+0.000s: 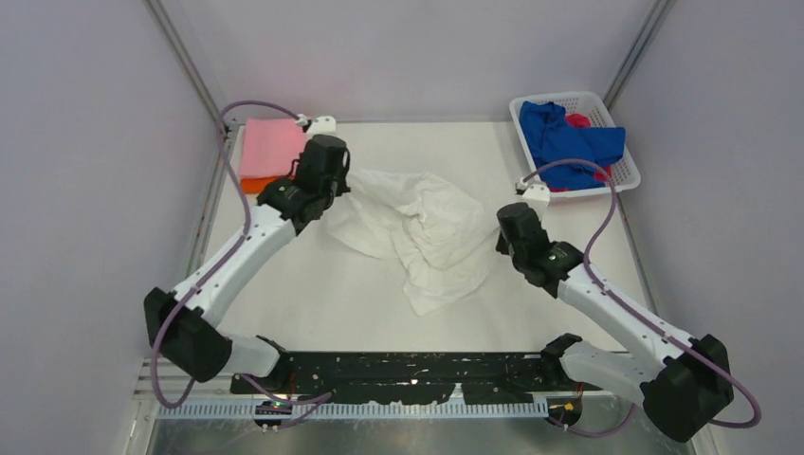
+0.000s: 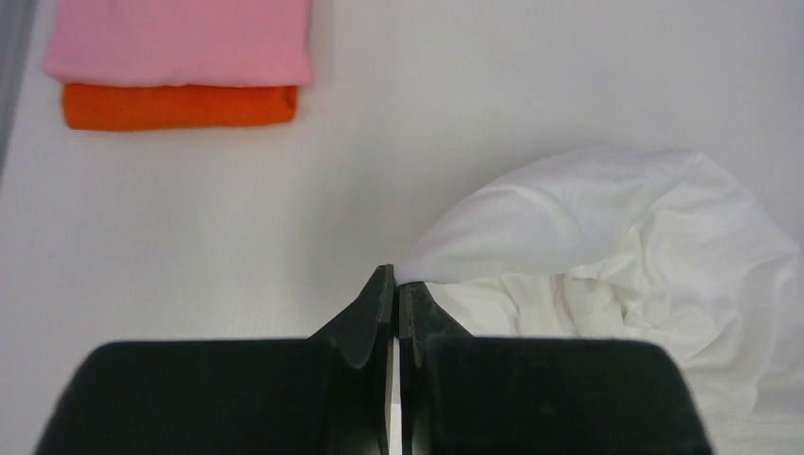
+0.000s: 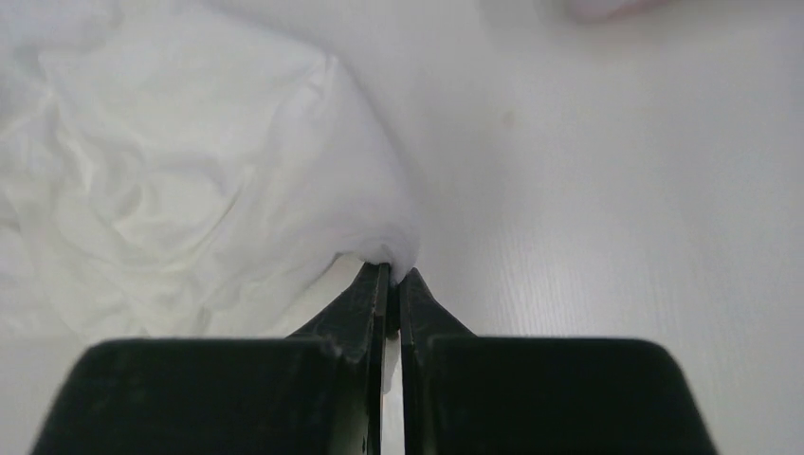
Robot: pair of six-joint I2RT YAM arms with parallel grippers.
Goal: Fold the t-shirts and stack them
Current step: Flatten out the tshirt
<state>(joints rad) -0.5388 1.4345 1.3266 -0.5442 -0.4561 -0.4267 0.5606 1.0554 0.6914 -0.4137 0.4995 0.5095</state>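
A crumpled white t-shirt (image 1: 422,232) lies mid-table. My left gripper (image 1: 334,185) is shut on its left edge; in the left wrist view the cloth (image 2: 607,227) runs into the closed tips of that gripper (image 2: 395,282). At the shirt's right edge my right gripper (image 1: 505,234) is shut too, with a fold of white cloth (image 3: 218,190) pinched at the gripper's tips (image 3: 391,275). A folded pink t-shirt (image 1: 271,148) rests on a folded orange one (image 1: 258,184) at the back left; both show in the left wrist view, pink (image 2: 180,43) above orange (image 2: 180,106).
At the back right stands a white lattice basket (image 1: 628,171) holding a blue t-shirt (image 1: 569,140) and a red one (image 1: 578,120). Grey walls enclose the table on three sides. The arm bases (image 1: 398,374) sit along the near edge.
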